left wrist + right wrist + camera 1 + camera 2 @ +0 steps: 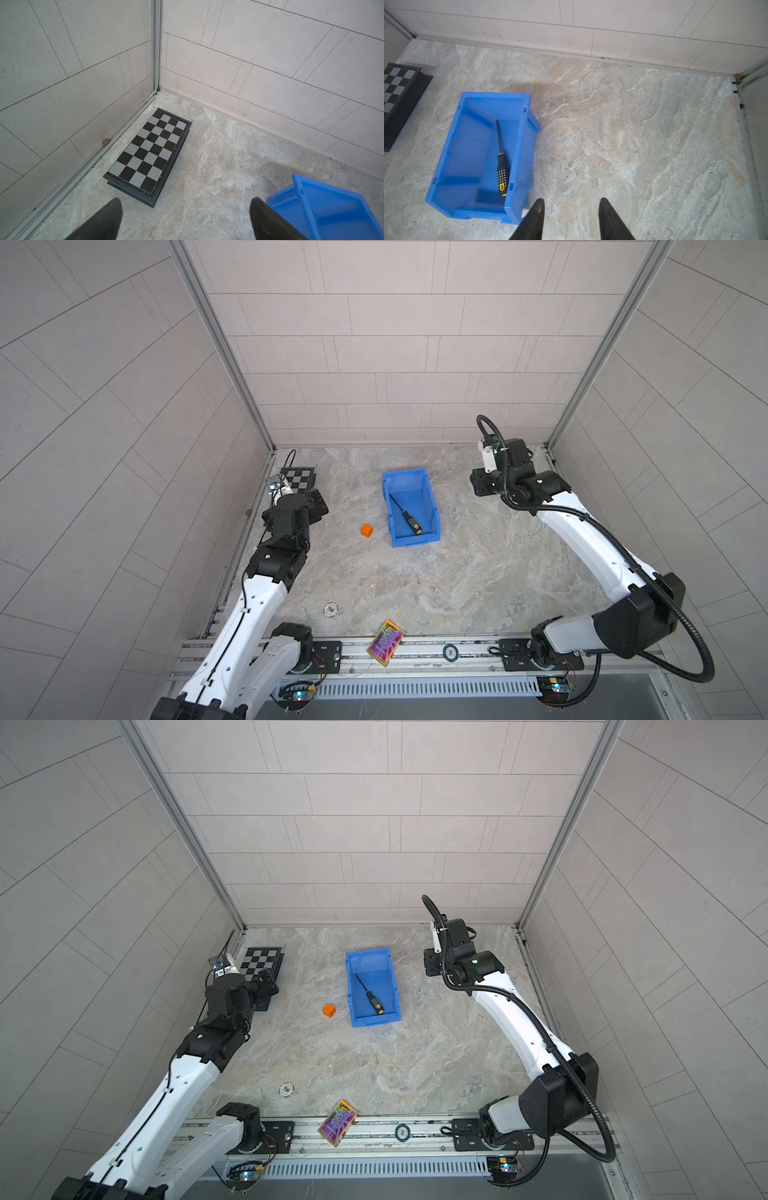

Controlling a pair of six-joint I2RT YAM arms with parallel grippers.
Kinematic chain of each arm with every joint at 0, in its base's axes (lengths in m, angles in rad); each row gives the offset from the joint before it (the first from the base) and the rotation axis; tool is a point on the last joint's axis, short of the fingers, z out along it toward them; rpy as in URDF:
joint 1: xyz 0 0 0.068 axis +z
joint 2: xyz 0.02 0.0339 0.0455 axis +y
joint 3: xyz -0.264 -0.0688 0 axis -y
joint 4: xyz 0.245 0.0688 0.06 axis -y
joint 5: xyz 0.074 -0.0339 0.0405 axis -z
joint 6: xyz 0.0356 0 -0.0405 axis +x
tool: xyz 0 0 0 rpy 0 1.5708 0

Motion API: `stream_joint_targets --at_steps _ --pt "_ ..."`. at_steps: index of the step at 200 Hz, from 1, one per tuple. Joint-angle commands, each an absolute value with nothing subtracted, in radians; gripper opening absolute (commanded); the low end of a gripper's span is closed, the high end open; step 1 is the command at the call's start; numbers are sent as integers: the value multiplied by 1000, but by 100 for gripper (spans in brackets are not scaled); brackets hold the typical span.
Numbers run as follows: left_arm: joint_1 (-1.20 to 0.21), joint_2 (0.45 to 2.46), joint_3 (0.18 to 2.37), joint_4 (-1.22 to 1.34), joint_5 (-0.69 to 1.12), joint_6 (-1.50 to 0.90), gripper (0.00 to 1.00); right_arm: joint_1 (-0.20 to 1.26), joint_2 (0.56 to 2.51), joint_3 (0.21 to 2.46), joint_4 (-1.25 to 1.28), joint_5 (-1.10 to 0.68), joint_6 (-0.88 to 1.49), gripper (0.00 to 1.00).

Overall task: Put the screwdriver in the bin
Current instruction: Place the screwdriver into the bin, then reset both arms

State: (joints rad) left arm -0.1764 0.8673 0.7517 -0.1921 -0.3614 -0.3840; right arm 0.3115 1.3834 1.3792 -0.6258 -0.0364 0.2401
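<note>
Right wrist: screwdriver (502,166) in bin (521,135), clear of right claw (571,202)

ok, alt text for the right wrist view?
A black-and-yellow screwdriver lies inside a blue bin on a marbled table, handle toward the lowered lip. The right gripper hovers beside the bin, jaws apart and empty; a chessboard lies on the bin's left side.

A pale poker chip (331,609), lying well in front of the bin (412,542) toward the left arm's side, appeared to read "500". Print on the colourful box (385,642) was too small to read.
</note>
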Motion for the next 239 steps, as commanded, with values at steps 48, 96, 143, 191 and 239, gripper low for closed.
stream_joint_targets --at_steps 48,96,143,191,239 --pt "-176 887 799 -179 -365 -357 100 223 1281 1288 -613 -75 251 49" --pt "-175 902 802 -170 -350 -359 100 189 1238 1230 -614 -76 258 58" --pt "-176 895 800 -169 -342 -366 99 156 1188 1181 -618 -69 255 65" --pt "-176 869 785 -172 -354 -343 100 128 1171 1152 -617 -37 253 82" --pt "-176 815 716 -83 -320 -250 99 127 1142 1107 -567 37 289 99"
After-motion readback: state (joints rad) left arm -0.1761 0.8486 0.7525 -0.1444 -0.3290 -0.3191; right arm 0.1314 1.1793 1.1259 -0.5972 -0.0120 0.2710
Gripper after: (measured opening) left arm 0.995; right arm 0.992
